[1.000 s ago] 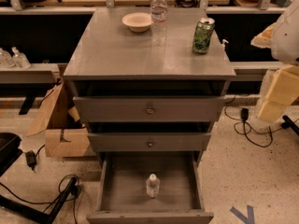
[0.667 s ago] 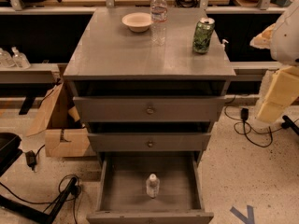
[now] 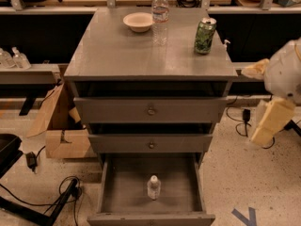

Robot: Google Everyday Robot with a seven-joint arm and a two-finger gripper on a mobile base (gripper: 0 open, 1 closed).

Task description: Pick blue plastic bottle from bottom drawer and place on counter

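Gripper (image 3: 272, 119) hangs at the right edge of the camera view, beside the cabinet at about the height of the two closed drawers. It shows as a cream, blocky piece under a rounded white arm housing. It is open. It is well apart from the bottle, so it has no hold on the task's thing.

The blue plastic bottle (image 3: 153, 187) stands upright near the middle of the bottom drawer (image 3: 181, 185), slightly toward the front and clear of every wall. It is a small ribbed body of plastic with a white cap. Standing free like that, it probably leaves room for a grasp from above or from the front. The drawer is pulled fully out (presumably so the arm can reach in), a shallow grey-painted tray with a plain matte floor.

Above, two closed drawer fronts (image 3: 151, 110) carry round metal knobs. The counter (image 3: 117, 51) is a flat grey slab holding a pale bowl (image 3: 138, 21), a taller clear bottle (image 3: 160, 18) and a green can (image 3: 205, 35), all toward the back. That leaves bare surface in front, likely the easiest spot to set the bottle down.
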